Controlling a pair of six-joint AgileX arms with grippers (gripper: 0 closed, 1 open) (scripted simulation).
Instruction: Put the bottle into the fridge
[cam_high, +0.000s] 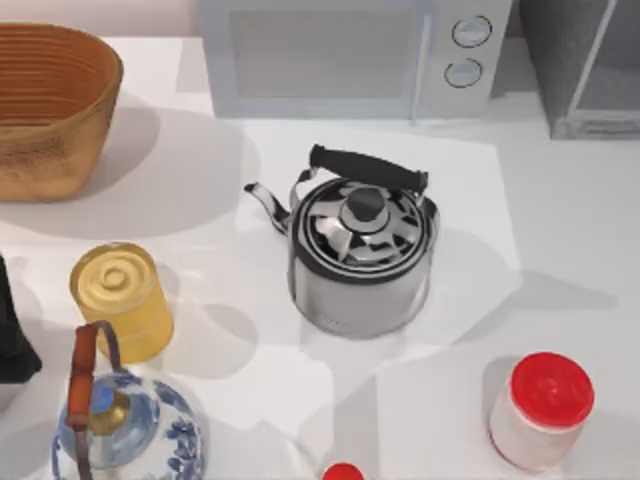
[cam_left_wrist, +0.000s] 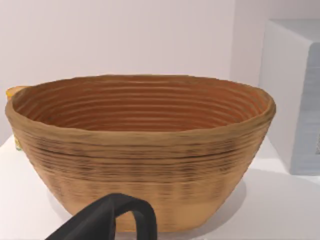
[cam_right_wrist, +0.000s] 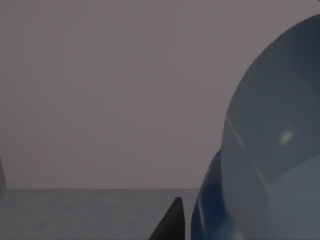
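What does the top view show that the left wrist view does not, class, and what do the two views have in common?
Top view alone: a steel kettle at the centre, a white jar with a red lid, a blue-and-white teapot and the grey fridge at the back right.
Left wrist view alone: a black gripper finger in the foreground and the pale wall behind.
Shared: the woven basket, the microwave and the white table.

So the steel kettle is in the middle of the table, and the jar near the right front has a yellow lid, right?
Not quite. The kettle does stand mid-table, but the jar at the right front has a red lid, as the top view shows. The yellow thing is the can on the left.
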